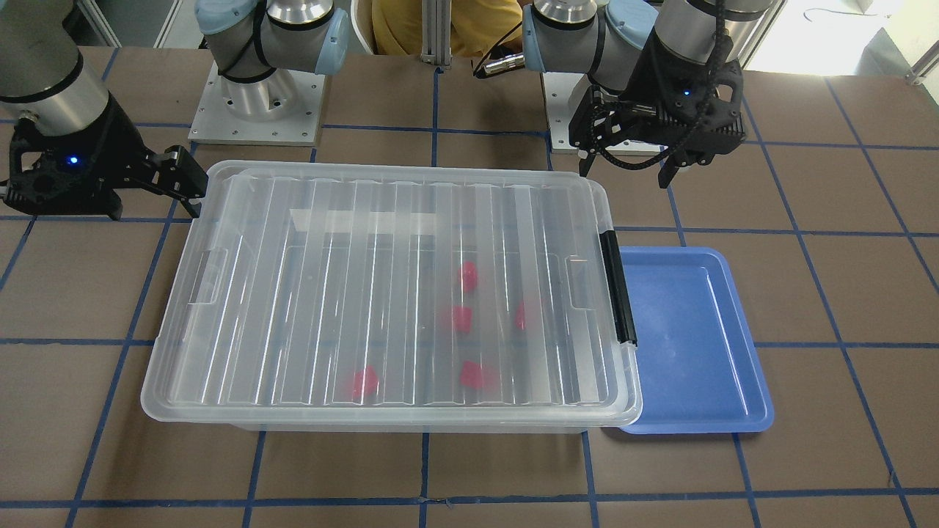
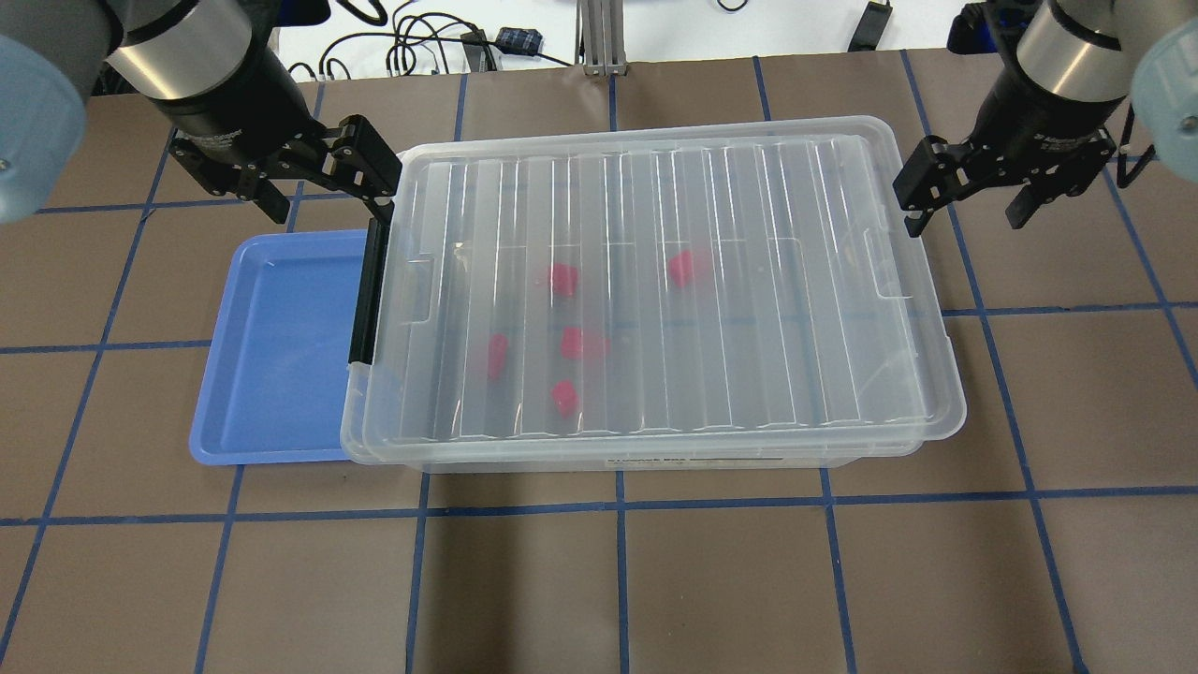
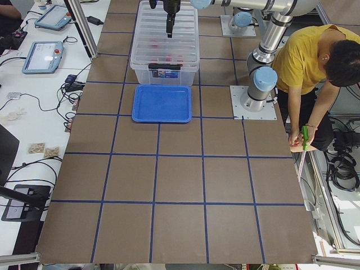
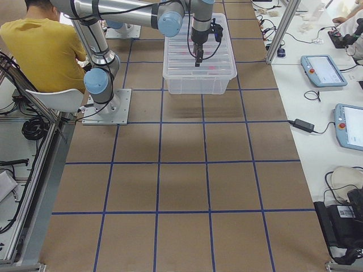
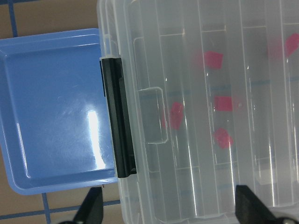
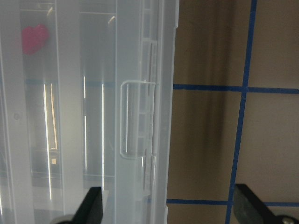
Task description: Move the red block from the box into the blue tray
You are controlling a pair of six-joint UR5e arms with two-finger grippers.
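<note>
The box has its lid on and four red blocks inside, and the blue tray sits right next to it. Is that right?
Not quite. There are five red blocks inside, not four; the overhead exterior view shows them through the clear lid. The rest is right: the box has its lid on, and the blue tray sits right next to it.

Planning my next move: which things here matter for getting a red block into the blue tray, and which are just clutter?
Job: box with lid on; black latch bar; five red blocks inside; blue tray; left gripper and right gripper, both open.
Lying about: teach pendants; cables; operator in yellow.
</note>
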